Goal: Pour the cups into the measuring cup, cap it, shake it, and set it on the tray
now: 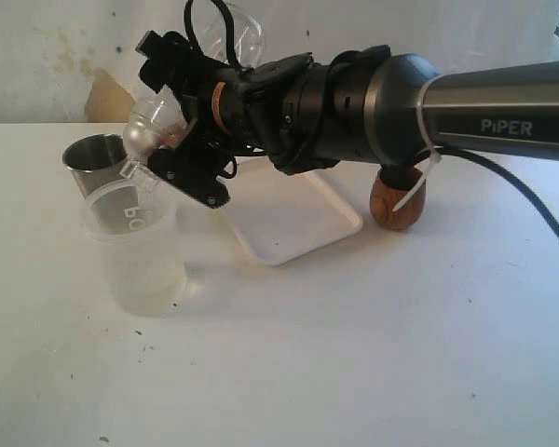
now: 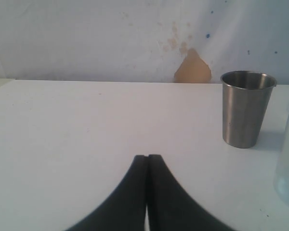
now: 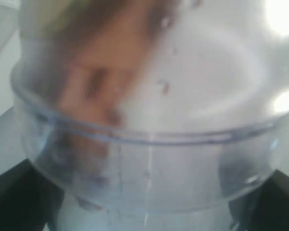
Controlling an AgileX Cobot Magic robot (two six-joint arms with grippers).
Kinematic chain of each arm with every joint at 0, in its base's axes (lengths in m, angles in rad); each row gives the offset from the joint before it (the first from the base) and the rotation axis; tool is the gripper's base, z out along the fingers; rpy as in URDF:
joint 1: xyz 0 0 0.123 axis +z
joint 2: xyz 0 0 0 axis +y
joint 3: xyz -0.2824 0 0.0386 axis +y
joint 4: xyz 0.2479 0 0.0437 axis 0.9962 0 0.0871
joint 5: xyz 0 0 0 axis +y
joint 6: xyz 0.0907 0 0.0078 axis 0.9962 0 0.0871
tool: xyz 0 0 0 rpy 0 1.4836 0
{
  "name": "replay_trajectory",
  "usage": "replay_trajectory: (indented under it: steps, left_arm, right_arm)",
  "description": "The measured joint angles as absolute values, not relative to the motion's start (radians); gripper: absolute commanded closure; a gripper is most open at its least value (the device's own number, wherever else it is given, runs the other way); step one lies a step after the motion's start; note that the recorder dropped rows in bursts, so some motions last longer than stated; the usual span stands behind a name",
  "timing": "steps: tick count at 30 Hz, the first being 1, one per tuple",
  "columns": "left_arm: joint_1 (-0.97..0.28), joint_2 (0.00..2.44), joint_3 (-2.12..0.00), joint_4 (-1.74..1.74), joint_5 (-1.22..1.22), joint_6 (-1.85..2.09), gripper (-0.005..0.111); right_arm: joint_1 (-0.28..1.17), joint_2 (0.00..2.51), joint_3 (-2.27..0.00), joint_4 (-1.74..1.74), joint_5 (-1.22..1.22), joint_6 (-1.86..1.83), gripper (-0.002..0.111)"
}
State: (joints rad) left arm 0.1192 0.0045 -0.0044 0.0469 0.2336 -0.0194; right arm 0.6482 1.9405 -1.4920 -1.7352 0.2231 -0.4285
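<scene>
**Arrangement of items on the desk**

The tumbler [image 1: 93,160] stands at far left on the desk [image 1: 354,354], with the lettered tub [image 1: 140,251] just before it. The tray [image 1: 293,219] lies at centre, right of the tub. The wooden cup [image 1: 398,200] stands right of the tray, behind the arm [image 1: 466,112]. The measuring cup [image 1: 244,42], tilted in the right tool [image 1: 182,116], hangs above tub and tumbler.

The white table [image 1: 354,354] carried four things: a steel tumbler [image 1: 95,158] just behind a lettered translucent tub [image 1: 140,265] at the left, a flat white tray [image 1: 293,223] mid-table — and a wooden cup [image 1: 398,200] near its right corner.
</scene>
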Motion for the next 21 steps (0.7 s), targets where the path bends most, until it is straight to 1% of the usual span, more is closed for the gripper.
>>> replay_trajectory:
  steps: [12,21]
  left_arm:
    - [0.119,0.005,-0.004,0.047,0.234,-0.019,0.107]
    - [0.119,0.005,-0.004,0.047,0.234,-0.019,0.107]
  right_arm:
    - [0.691,1.941,-1.492,-1.735,0.143,-0.416,0.108]
    - [0.694,1.941,-1.492,-1.735,0.223,-0.317,0.108]
